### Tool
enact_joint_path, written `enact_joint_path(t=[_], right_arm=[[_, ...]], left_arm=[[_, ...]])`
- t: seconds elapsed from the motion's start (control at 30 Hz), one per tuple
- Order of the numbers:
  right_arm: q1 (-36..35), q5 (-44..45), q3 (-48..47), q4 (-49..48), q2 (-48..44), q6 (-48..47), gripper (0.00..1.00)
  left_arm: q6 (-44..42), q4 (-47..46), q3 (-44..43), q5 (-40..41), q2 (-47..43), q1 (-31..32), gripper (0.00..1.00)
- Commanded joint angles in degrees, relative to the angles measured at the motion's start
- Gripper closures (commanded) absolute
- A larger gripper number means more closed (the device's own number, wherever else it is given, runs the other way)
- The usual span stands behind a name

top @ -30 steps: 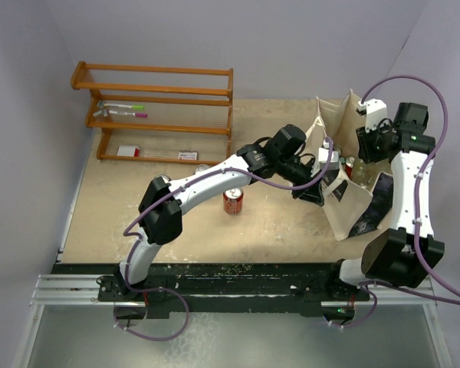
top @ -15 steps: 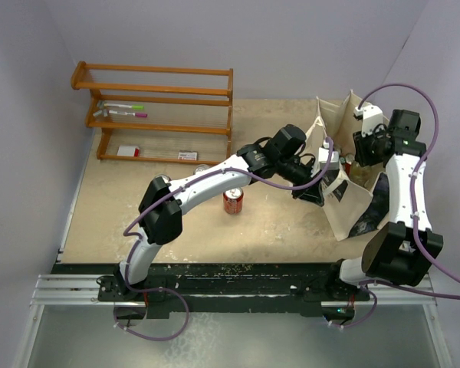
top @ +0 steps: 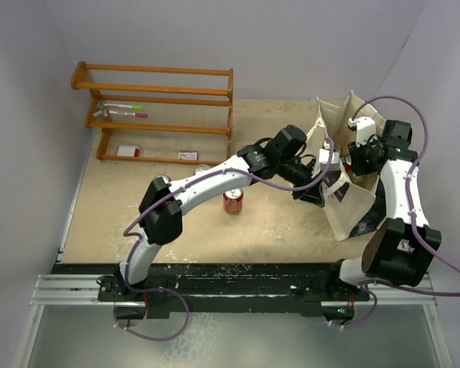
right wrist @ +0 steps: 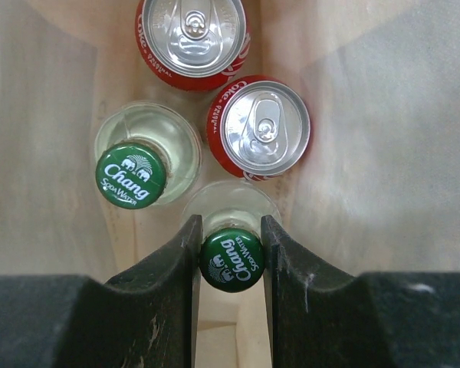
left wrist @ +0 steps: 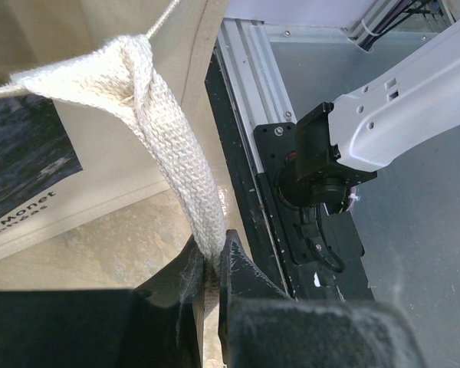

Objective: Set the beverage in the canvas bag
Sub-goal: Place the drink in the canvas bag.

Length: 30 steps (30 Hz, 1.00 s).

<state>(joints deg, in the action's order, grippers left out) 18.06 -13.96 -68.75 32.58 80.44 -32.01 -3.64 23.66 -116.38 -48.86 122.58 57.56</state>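
The cream canvas bag [top: 343, 201] stands open at the right of the table, its dark print [left wrist: 19, 165] facing my left wrist camera. My left gripper [top: 314, 193] is shut on the bag's woven handle [left wrist: 172, 165], the strap pinched between the jaws [left wrist: 207, 264]. My right gripper [top: 359, 159] is over the bag's mouth, pointing down into it. In the right wrist view it [right wrist: 231, 257] is shut on the green cap of a Chang soda water bottle [right wrist: 231, 261]. Inside the bag stand another Chang bottle [right wrist: 130, 175] and two red cans [right wrist: 259, 129] [right wrist: 190, 38].
A red can [top: 233, 201] stands on the table left of the bag, and another can top [top: 202, 168] shows behind my left arm. A wooden rack [top: 157, 115] with pens and small packets stands at the back left. The bag's canvas walls [right wrist: 383, 146] close in on the right gripper.
My right arm has moved straight down, carrying the bottle lower into the bag. My left gripper has kept hold of the handle in the same place.
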Motion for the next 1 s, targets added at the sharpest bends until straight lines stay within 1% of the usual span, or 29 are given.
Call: enact_joint_path(t=[0.0,0.1,0.33,0.5,0.6,0.77,0.83,0.97], right_arm=[[0.23,3.40,0.03,-7.97,-2.22,-3.76,0.92],[0.25,5.26,-0.30,-7.33,-1.47,-4.69,0.89],[0.30,8.43,-1.25,-6.43,-1.09,-6.13,0.80],[0.30,13.26,-2.81,-6.43,-0.90,-7.66,0.74],[0.30,13.50,-3.71,-6.20,-0.59,-7.73,0.70],[0.24,13.77,-4.24,-5.12,0.47,-7.72,0.61],[0.29,13.51,-4.55,-4.88,0.43,-7.50,0.55],[0.27,11.41,-5.64,-3.70,-0.05,-6.56,0.50]], left_arm=[[0.40,-0.41,-2.23,-2.13,-1.19,0.35,1.00],[0.31,-0.46,-2.12,-2.11,-1.26,0.45,1.00],[0.21,-0.35,-2.19,-2.07,-1.47,0.45,1.00],[0.04,-0.10,-2.45,-2.09,-1.78,0.44,1.00],[-0.23,0.16,-2.45,-2.06,-1.84,0.40,1.00],[-0.66,0.41,-2.20,-2.01,-2.24,0.45,1.00],[-0.61,0.37,-2.25,-1.94,-2.43,0.45,1.00],[-0.04,0.17,-2.53,-2.03,-2.69,0.44,1.00]])
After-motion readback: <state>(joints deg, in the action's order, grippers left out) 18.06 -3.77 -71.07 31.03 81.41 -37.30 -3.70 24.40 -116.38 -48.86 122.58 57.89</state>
